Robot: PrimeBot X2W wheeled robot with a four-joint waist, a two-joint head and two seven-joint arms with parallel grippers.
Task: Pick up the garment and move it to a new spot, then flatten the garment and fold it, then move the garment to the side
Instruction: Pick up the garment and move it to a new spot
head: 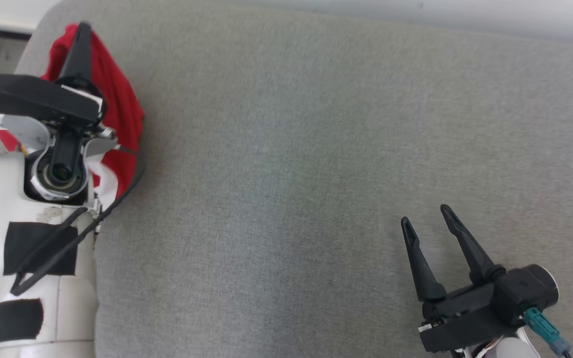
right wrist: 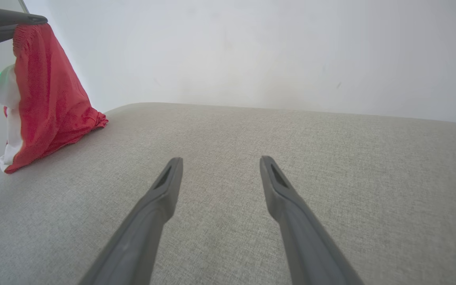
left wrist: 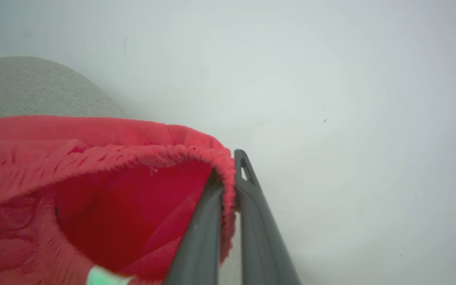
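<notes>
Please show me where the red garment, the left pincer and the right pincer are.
red garment [right wrist: 50, 99]: right wrist view, middle of hanging cloth.
left pincer [head: 82, 32]: head view, at its closed fingertips.
right pincer [right wrist: 221, 159]: right wrist view, between open fingertips.

My left forearm [head: 72, 308] covers much of the red garment [head: 120, 104] in the head view, so I cannot tell how far it spreads beneath. From my left wrist, the cloth runs off the left and bottom edges, blurred up close. My right gripper [head: 426, 215] is cut off at the wrist by the bottom edge.
</notes>
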